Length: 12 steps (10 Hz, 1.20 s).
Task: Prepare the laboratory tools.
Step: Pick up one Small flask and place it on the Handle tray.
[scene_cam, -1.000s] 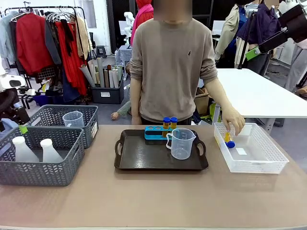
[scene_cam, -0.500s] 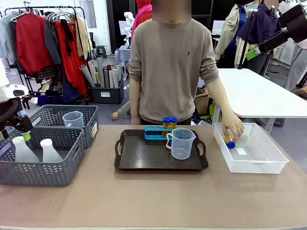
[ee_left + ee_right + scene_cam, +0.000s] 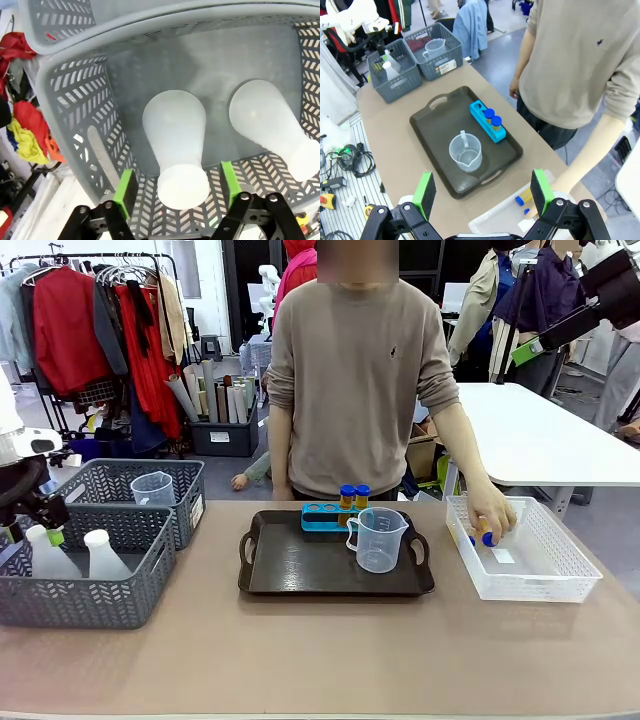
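Conical flask (image 3: 175, 130) inside left hand (image 3: 177, 185), jaws apart

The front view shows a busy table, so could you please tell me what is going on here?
The left tool is down in a grey mesh basket, its open jaws straddling the neck of a translucent white conical flask without gripping it yet. The person's hand is in the white mesh basket on a small amber blue-capped tube. On the dark tray, a blue four-hole rack holds two such tubes beside a clear plastic handled measuring beaker. The right tool hovers high, open and empty.
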{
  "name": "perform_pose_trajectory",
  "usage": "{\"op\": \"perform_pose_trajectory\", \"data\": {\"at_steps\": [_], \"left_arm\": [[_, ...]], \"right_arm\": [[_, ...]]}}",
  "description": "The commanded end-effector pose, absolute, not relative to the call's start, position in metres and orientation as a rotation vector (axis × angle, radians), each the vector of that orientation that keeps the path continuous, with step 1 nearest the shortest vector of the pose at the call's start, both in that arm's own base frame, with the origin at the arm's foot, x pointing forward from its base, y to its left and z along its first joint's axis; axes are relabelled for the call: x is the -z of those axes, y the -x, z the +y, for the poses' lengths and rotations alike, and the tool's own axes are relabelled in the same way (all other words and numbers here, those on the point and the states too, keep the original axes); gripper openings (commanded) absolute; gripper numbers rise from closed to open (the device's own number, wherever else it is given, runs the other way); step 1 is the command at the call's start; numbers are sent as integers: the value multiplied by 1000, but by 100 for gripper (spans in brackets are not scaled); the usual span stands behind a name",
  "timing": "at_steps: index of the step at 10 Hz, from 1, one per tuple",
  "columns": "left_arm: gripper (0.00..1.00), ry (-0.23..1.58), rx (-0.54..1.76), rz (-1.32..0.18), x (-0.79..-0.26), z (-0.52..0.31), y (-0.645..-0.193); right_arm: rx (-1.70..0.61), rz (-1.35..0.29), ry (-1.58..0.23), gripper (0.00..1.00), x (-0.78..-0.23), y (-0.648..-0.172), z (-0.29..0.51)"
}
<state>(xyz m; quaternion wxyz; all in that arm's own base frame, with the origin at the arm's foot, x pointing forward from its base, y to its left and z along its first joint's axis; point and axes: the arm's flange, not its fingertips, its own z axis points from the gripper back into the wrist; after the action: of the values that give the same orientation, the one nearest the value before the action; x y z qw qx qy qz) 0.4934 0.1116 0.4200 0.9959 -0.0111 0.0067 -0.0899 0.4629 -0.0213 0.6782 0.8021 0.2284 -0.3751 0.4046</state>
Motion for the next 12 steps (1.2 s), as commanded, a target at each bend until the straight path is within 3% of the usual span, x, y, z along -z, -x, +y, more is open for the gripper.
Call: {"op": "perform_pose_trajectory", "data": {"at_steps": [1,3,4,9,12], "left_arm": [[48,21,194,-7,-418,111,-489],[9,24,194,-15,-418,112,-490],[0,24,197,-15,-419,113,-490],[0,24,200,-37,-434,110,-488],[0,17,241,-72,-520,103,-483]], "right_arm": [[-872,-810,-499,100,-680,-462,-19],[-872,-810,-499,100,-680,-462,-19],[-872,-810,-499,100,-680,-462,-19],[-872,-810,-499,100,-680,-462,-19],[-872,-810,-499,100,-680,-462,-19]]}}
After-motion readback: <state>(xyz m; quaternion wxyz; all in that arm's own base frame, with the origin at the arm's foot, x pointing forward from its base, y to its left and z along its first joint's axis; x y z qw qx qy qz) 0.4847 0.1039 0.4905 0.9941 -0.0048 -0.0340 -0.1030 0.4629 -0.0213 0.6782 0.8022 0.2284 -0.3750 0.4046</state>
